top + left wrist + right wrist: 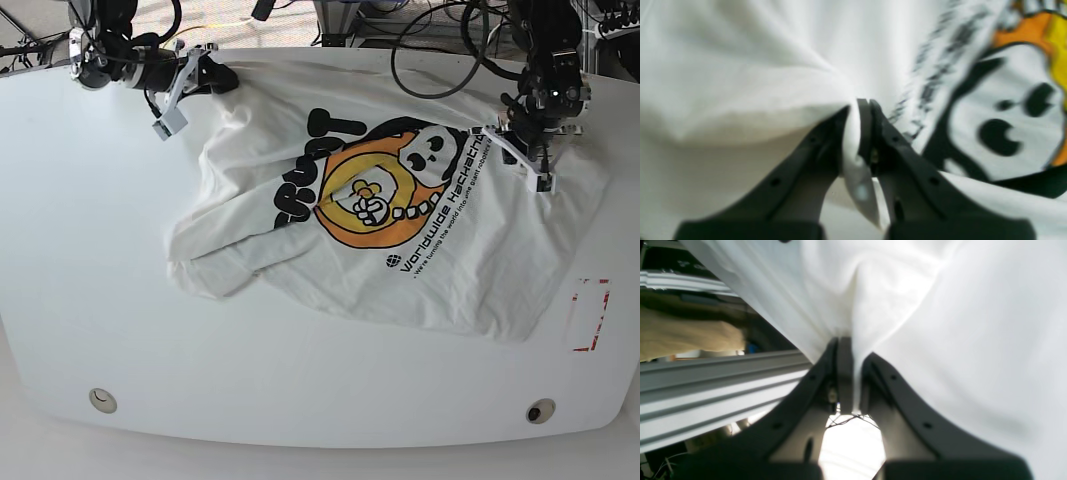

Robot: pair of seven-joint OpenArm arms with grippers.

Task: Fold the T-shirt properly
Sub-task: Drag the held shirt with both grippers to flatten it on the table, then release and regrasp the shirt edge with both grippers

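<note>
The white T-shirt (450,280) lies crumpled, print side up, across the middle of the white table (90,250), its orange-and-black oval graphic (370,200) facing upward. At the shirt's right side my left gripper (522,150) is shut on a pinch of white cloth; in the left wrist view the fabric bunches between the left gripper (860,104) fingers, beside the blurred print (1007,113). My right gripper (215,76) grips the shirt's far left corner near the table's back edge. In the right wrist view the right gripper (848,344) is shut on a fold of the T-shirt (940,323).
A red-marked rectangle (588,313) sits on the table at the right. Two round holes (100,400) (540,411) lie near the front edge. Cables (440,50) hang behind the table. A grey aluminium rail (706,383) runs beside the right gripper.
</note>
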